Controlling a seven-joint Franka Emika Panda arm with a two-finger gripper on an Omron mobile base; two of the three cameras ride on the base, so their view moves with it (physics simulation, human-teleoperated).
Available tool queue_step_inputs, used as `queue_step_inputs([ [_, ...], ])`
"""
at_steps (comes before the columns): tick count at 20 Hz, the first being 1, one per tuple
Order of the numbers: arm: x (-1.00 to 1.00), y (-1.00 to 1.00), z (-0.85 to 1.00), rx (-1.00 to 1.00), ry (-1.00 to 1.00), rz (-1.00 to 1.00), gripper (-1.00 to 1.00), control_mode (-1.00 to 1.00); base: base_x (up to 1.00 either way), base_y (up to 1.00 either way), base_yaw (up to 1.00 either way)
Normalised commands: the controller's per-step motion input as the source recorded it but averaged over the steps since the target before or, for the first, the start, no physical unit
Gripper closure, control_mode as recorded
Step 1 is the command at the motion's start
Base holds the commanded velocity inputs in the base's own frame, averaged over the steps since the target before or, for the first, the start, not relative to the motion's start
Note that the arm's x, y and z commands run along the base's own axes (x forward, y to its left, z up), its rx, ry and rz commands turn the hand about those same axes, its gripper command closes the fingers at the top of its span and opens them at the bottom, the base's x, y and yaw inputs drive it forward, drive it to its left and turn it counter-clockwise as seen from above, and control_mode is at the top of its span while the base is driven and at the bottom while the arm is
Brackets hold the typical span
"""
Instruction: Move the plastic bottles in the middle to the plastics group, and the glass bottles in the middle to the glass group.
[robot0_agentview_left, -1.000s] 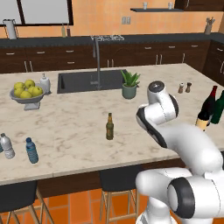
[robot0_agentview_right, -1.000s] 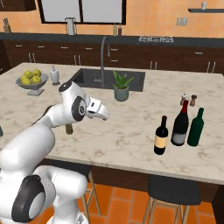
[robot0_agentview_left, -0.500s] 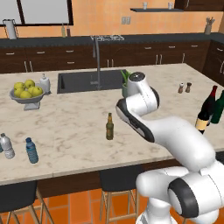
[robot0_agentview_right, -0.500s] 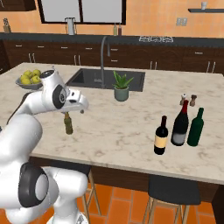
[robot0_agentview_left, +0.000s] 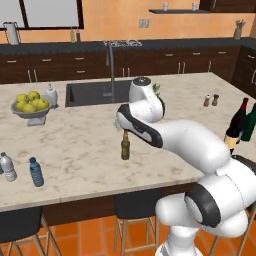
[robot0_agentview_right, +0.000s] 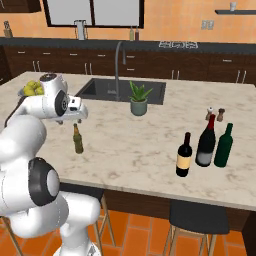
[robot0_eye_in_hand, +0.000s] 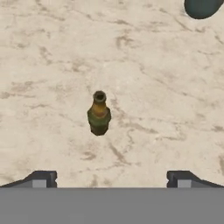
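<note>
The fingers (robot0_eye_in_hand: 112, 178) stand spread wide and hold nothing, poised above the table, not yet over the short olive-brown beer bottle (robot0_eye_in_hand: 99, 113). In the hand view the bottle's open mouth points up, sitting ahead toward 12 o'clock from the midpoint between the two tips. It stands upright and alone on the marble tabletop (robot0_agentview_left: 75, 145), well apart from everything else.

The likeliest trouble is in the descent. Since the bottle sits ahead of the fingers, a poorly aimed approach could land one tip on the rim or shoulder and tip the bottle over. Round glass on smooth stone would then roll, perhaps toward the near edge. Closing on the thin neck rather than the wider body risks the bottle swinging or slipping during the carry.

The carry itself is long. The glass group lies far off at 3 o'clock in the right base view: a red-topped wine bottle (robot0_agentview_right: 206, 141) and a dark green bottle (robot0_agentview_right: 223, 146), with the black wine bottle with the tan label (robot0_agentview_right: 184, 155) just beside them. These three stand close together, so setting the beer bottle down too near could knock one over.

The blue water bottle (robot0_agentview_left: 35, 172) and the clear water bottle (robot0_agentview_left: 7, 167) stand at 9 o'clock in the left base view, safely out of that path.
</note>
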Motion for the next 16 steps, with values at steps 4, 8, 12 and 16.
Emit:
queue_step_inputs([
  [4, 0.58, 0.22, -0.17, 0.23, 0.14, 0.00, -1.00, -1.00, 0.00, 0.00, 0.00],
  [8, 0.24, 0.15, -0.43, 0.06, 0.15, 0.00, -1.00, -1.00, 0.00, 0.00, 0.00],
  [12, 0.24, 0.11, -0.37, 0.00, 0.13, 0.00, -1.00, -1.00, 0.00, 0.00, 0.00],
  [16, 0.16, 0.05, -0.22, 0.00, -0.01, 0.00, -1.00, -1.00, 0.00, 0.00, 0.00],
])
